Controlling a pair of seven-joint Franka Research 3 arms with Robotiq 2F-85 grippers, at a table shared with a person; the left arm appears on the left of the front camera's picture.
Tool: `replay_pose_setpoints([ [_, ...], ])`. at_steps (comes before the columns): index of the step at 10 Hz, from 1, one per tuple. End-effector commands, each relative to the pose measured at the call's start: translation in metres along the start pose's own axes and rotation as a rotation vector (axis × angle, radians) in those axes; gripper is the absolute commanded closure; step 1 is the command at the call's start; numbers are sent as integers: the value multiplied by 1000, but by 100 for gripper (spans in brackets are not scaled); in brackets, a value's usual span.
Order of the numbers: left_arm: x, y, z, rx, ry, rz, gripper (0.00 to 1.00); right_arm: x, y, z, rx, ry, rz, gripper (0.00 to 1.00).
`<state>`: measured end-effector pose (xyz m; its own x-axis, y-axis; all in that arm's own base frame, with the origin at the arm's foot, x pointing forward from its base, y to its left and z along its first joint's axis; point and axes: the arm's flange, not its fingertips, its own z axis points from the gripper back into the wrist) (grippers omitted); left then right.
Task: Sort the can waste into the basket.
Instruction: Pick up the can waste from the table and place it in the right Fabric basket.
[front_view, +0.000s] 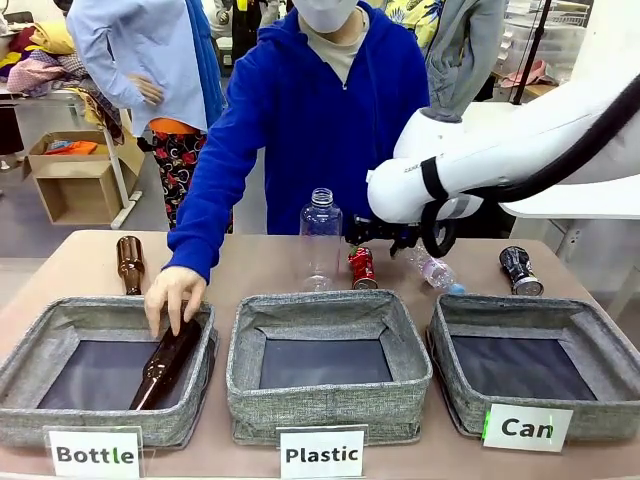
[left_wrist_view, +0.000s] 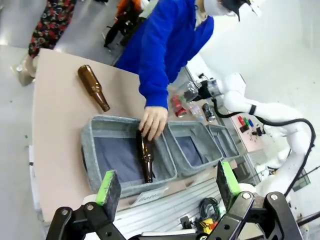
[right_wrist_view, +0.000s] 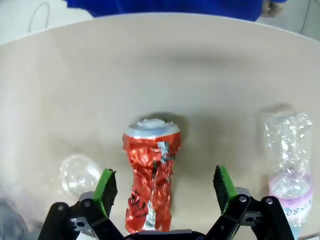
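Observation:
A crushed red can (right_wrist_view: 150, 180) lies on the table between the green pads of my open right gripper (right_wrist_view: 165, 184), apart from both fingers. From the front, that can (front_view: 362, 267) lies behind the middle basket, with my right gripper (front_view: 375, 238) just above it. A black and silver can (front_view: 520, 270) lies at the far right. The grey basket labelled "Can" (front_view: 530, 312) stands at the front right, holding nothing. My left gripper (left_wrist_view: 168, 182) hangs open high above the table's left end, with nothing between its fingers.
A person's hand (front_view: 175, 297) holds a brown bottle (front_view: 165, 365) tilted into the "Bottle" basket (front_view: 60, 318). Another brown bottle (front_view: 130, 263) lies behind it. A clear bottle (front_view: 321, 240) stands behind the "Plastic" basket (front_view: 325, 305), and a crushed plastic bottle (front_view: 435, 270) lies right of the red can.

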<state>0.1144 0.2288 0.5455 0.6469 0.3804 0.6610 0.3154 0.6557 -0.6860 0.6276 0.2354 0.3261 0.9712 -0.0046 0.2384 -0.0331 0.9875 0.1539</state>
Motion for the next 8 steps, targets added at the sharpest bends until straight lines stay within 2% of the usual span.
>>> replay_pose_setpoints([
  [1,-5,0,1,-18,25,-16,0,15,15,-14,-50,22,-44,0],
  [4,-2,1,-23,7,31,-2,0,14,17,-28,-108,39,-60,0],
  [6,-1,14,-57,8,95,20,0,12,14,-32,-141,51,-39,0],
  [7,0,20,-75,-6,130,38,0,11,13,-33,-153,52,-35,59],
  [8,0,27,-88,-3,148,51,0,11,12,-34,-154,59,-35,59],
])
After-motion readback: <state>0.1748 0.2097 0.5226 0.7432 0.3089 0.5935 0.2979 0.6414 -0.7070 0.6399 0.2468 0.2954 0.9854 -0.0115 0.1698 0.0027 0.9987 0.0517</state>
